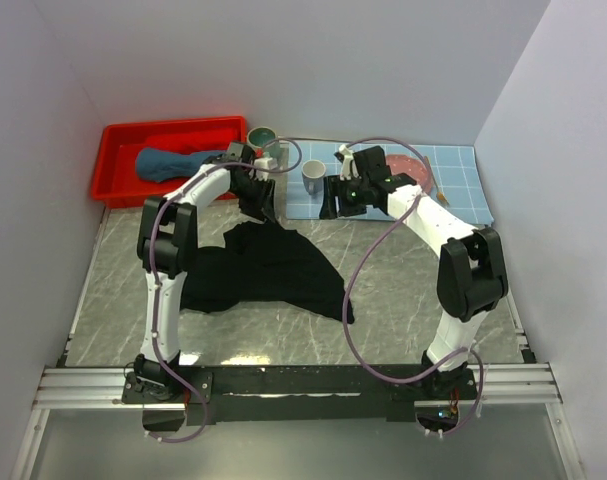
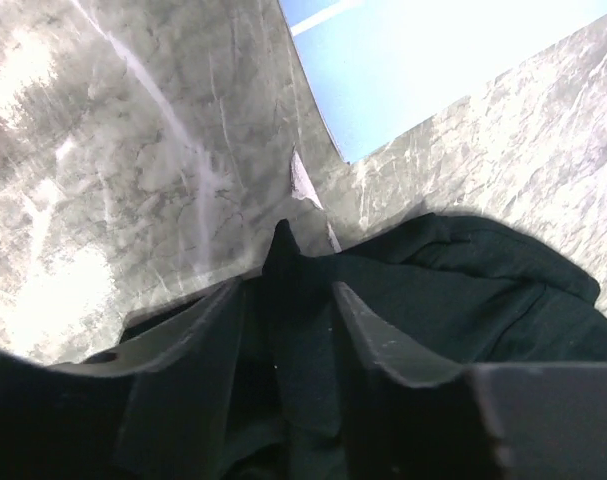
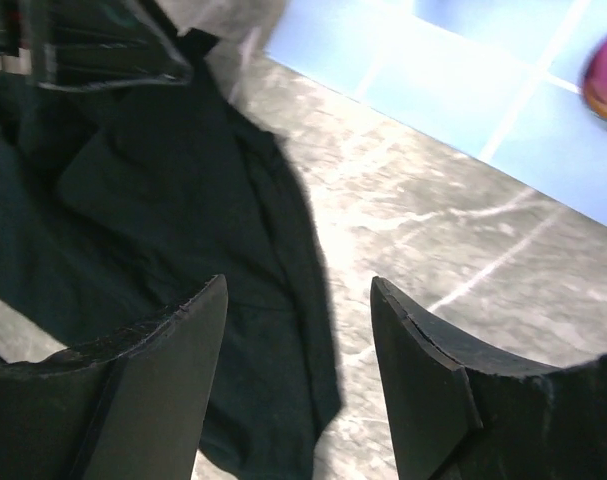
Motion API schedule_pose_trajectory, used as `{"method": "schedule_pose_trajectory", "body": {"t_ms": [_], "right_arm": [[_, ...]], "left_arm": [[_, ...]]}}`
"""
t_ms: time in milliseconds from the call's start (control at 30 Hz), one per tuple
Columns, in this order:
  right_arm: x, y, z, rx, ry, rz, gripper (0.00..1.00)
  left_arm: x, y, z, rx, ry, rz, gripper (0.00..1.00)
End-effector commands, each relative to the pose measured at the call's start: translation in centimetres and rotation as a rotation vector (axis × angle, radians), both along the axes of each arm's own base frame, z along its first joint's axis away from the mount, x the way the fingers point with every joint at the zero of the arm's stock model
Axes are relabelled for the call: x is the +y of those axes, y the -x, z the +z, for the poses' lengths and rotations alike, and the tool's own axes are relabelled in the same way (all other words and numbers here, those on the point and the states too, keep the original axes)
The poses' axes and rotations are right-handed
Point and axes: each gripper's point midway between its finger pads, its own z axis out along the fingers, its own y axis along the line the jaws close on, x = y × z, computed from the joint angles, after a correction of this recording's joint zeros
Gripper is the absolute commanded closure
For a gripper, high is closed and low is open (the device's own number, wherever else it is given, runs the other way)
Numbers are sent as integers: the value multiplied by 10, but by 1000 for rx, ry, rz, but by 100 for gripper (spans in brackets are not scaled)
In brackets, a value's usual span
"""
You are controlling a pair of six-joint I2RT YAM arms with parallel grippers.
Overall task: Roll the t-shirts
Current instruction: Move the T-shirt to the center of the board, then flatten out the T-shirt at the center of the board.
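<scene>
Left gripper (image 2: 288,290): closing on the far edge of the large black cloth t-shirt (image 1: 273,270), which is bunched between its fingers.
Right gripper (image 3: 298,285): jaws wide, empty. The cloth lies to its left, so it must shift leftward.
Black shirt: fans out towards the arm bases.
Crumpled teal-blue shirt (image 1: 173,163): in the red plastic bin (image 1: 173,126), far left. The left arm is nearer.

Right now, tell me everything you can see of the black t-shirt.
The black t-shirt is soft, matte dark cloth, spread crumpled on the marble table. Its far edge lies between the left gripper's closing fingers. No print shows. The open right gripper does not touch it.
</scene>
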Motion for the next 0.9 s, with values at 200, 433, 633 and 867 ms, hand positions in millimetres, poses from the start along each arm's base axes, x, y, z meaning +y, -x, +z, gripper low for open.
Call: {"method": "schedule_pose_trajectory", "body": {"t_ms": [200,433,633,867], "right_arm": [[-7,-20,-4,-24,-10,-30,33],[12,-8,0,0,-114,103,33],[26,2,13,38,-281,202,32],[35,15,47,-6,-365,294,31]], "left_arm": [[-15,-6,89,-176,123,-77,99],[-14,26,161,-272,244,-185,99],[1,59,216,-382,257,-245,99],[18,98,216,-364,211,-246,98]]}}
